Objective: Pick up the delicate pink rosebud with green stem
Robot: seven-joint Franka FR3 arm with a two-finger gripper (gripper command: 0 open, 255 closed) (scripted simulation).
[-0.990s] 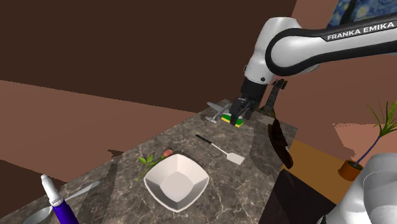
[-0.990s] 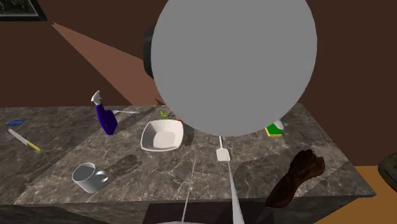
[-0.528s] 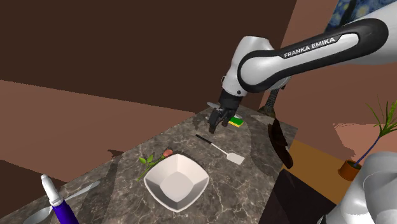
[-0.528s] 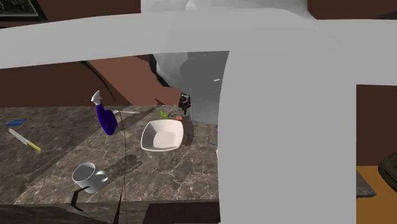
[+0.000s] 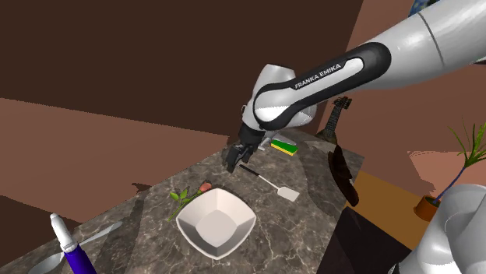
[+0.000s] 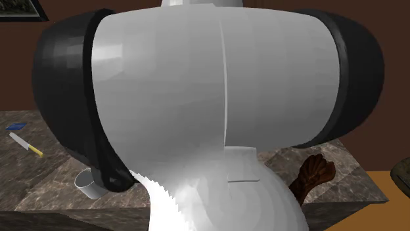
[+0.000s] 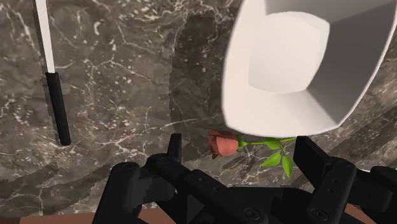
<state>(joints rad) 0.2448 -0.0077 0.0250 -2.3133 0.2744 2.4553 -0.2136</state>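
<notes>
Wrist view: reddish-pink rosebud (image 7: 222,144) on green leafy stem, ahead of spread, empty fingers (image 7: 174,146).

The rosebud (image 7: 224,144) lies flat on the dark marbled counter (image 7: 127,95), its pinkish-red bud and green leafy stem just beside the white bowl (image 7: 236,83)

I'm seeing the countertop (image 7: 127,95) showing as polished dark stone, marble-like, with white veins and a faint sheen. The bowl (image 7: 254,105) is reading smooth and white, softly matt. The gripper (image 7: 239,147), with its 2 fingers, is looking like matt black plastic, while the arm (image 5: 420,43) is shining glossy white. The rosebud (image 7: 222,144) is showing soft, unshiny pink petals.
</notes>
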